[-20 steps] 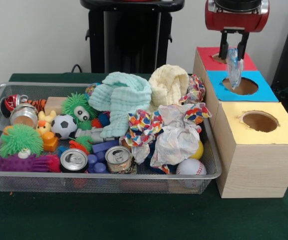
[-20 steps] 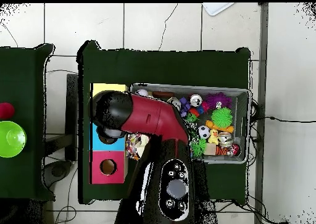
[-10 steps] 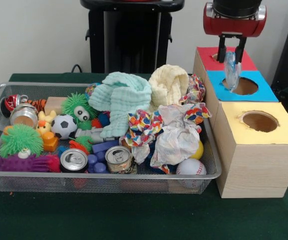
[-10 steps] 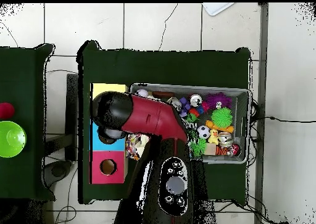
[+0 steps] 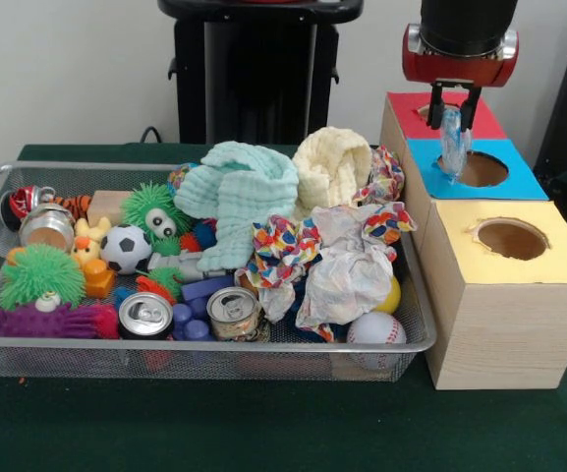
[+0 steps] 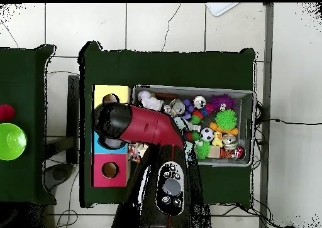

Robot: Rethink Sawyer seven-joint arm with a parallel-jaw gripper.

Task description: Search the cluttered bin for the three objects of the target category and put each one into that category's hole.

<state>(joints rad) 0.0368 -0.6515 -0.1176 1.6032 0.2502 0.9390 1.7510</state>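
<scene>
Holding a clear crumpled plastic piece [image 5: 451, 144], probably a squashed bottle though the view is too poor to be sure, the tool [image 5: 456, 98] is clamped on its upper end at the upper right of the front frame; the piece hangs straight down with its lower tip just over the blue hole [image 5: 481, 169], toward that hole's left rim; the step in hand looks like the drop-off for this one item; next move calls for centring it over the opening, lowering slightly and letting go so it falls clean and does not catch on the rim.

Sorting box [image 5: 504, 295] sits at right of the front frame, touching or just beside the wire bin [image 5: 214, 356]; its top runs red patch [image 5: 406, 106], blue, then yellow hole [image 5: 512, 238] nearest the camera; in the overhead view the red arm [image 6: 141, 126] covers most of the box top, so the plastic piece is hidden there.

Bin is still packed: mint cloth [image 5: 244, 192], cream cloth [image 5: 332, 165], patterned cloth [image 5: 288, 251], crumpled paper [image 5: 347, 270], four cans [image 5: 190, 315], soccer ball [image 5: 126, 248], baseball [image 5: 376, 329], green spiky toys [image 5: 42, 272]; any further targets must be dug from under the cloths.

Worktop [image 5: 214, 423] is dark green felt; pale wall behind; overhead shows tiled floor [image 6: 157, 24] and a second green table with a green bowl [image 6: 11, 141] at the left edge.
</scene>
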